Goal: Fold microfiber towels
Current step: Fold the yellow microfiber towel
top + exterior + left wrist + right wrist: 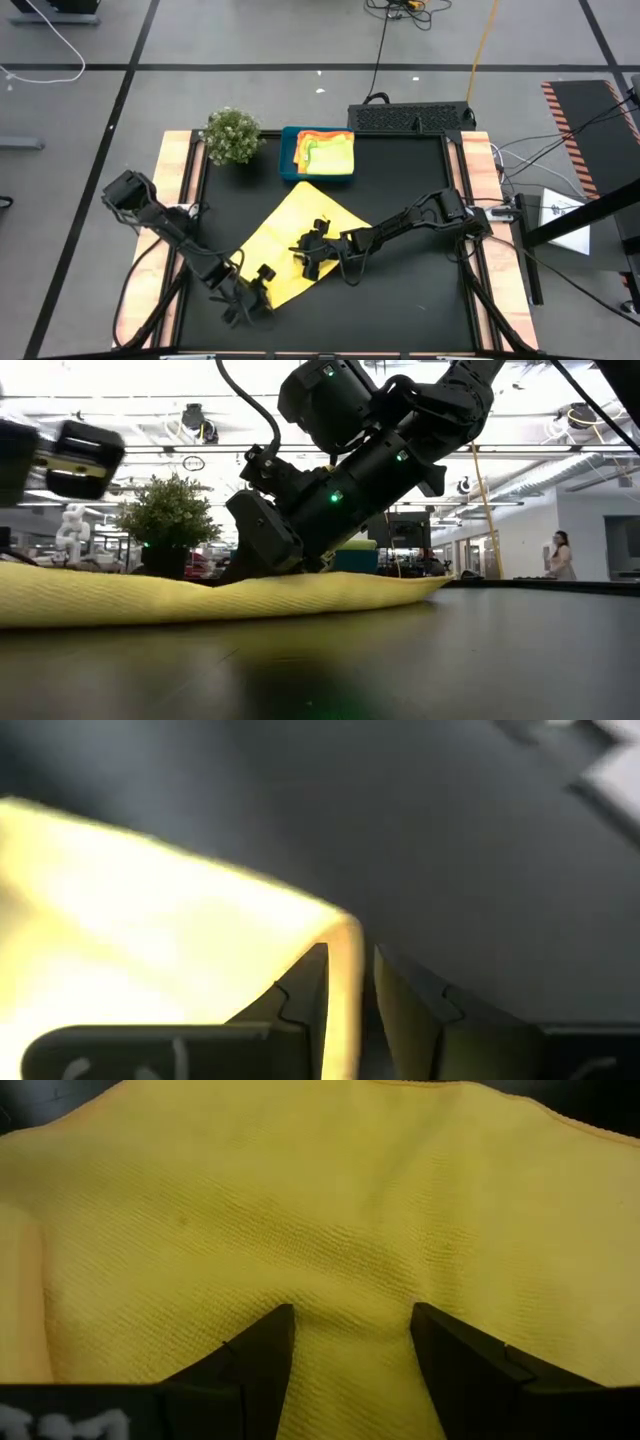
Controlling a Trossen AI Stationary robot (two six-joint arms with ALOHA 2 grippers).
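Yellow microfiber towel (295, 235) spread flat as a diamond on the black tabletop (400, 180), one corner toward the blue tray (290, 168), the opposite corner well short of the near edge. Remaining towels (328, 152), orange-yellow and lime green, stacked inside that tray, just beside the small green plant (231, 135).

Left gripper (262, 278) at the near corner of the yellow towel, hovering above the cloth edge: in the left wrist view the towel's edge shows below, through the gap between the two dark fingers (300, 1000). Right gripper (318, 248) low over the middle of the same towel, fingers (262, 1355) spread wide and pressed onto the weave, grasping nothing; cloth visibly dimpled between them.

Handling, as a judgement: light, thin, soft and fully limp, with no stiffness to hold a shape; ribbed weave likely grippy rather than slippery, and not fragile. Low view shows a gentle swell (250, 595) under the right arm, suggesting easy bunching when pushed. Best hold probably at corners or hems, pinched through a single layer, with the centre pinned to stop sliding.

No brand, label or readable writing visible on towels, tray or tabletop.
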